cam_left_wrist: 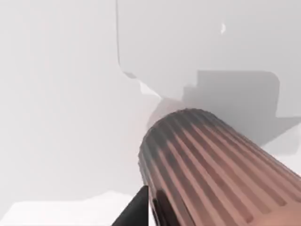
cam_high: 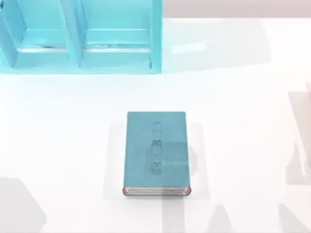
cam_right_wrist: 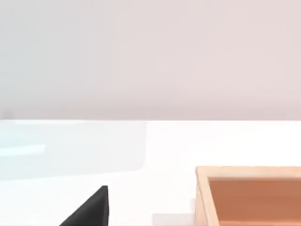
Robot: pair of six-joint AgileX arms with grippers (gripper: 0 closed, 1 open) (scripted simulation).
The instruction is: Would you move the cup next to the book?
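The teal-blue book (cam_high: pixel 156 151) lies flat in the middle of the white table, its reddish-edged pages facing the near edge. The cup (cam_left_wrist: pixel 207 169), reddish-brown with a ribbed wall, shows close up in the left wrist view, above the white table. My left gripper (cam_left_wrist: pixel 197 209) holds it, and one dark finger (cam_left_wrist: pixel 137 211) lies against its side. The cup's mouth is hidden. In the right wrist view a dark finger (cam_right_wrist: pixel 89 209) of my right gripper pokes in over the table.
A light turquoise shelf unit (cam_high: pixel 80 36) stands at the back left of the table. A shallow wooden box (cam_right_wrist: pixel 249 195) sits on the table in the right wrist view. Arm shadows fall on the near left and right corners.
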